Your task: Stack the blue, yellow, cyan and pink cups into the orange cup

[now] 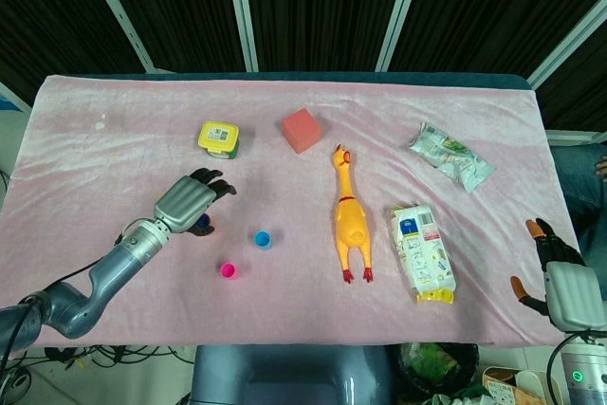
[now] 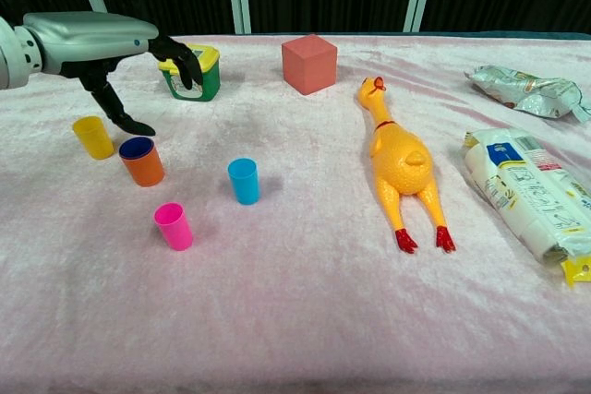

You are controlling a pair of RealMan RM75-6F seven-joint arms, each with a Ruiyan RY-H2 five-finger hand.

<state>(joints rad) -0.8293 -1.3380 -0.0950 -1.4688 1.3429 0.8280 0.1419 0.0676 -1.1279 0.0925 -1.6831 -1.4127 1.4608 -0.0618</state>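
Note:
The orange cup (image 2: 144, 171) stands on the pink cloth at the left with the blue cup (image 2: 137, 148) nested inside it. Just left of it stands the yellow cup (image 2: 93, 136). The cyan cup (image 2: 244, 180) and the pink cup (image 2: 174, 226) stand apart to the right and front. My left hand (image 2: 120, 43) hovers above and behind the orange cup, fingers spread, holding nothing. In the head view this hand (image 1: 190, 201) covers most of the stack, and only a blue rim (image 1: 203, 226) shows. My right hand (image 1: 561, 277) hangs off the table's right edge, empty.
A green box with a yellow lid (image 2: 189, 71) sits just behind my left hand. A red cube (image 2: 309, 63), a rubber chicken (image 2: 399, 159), a white packet (image 2: 531, 193) and a foil bag (image 2: 522, 88) lie to the right.

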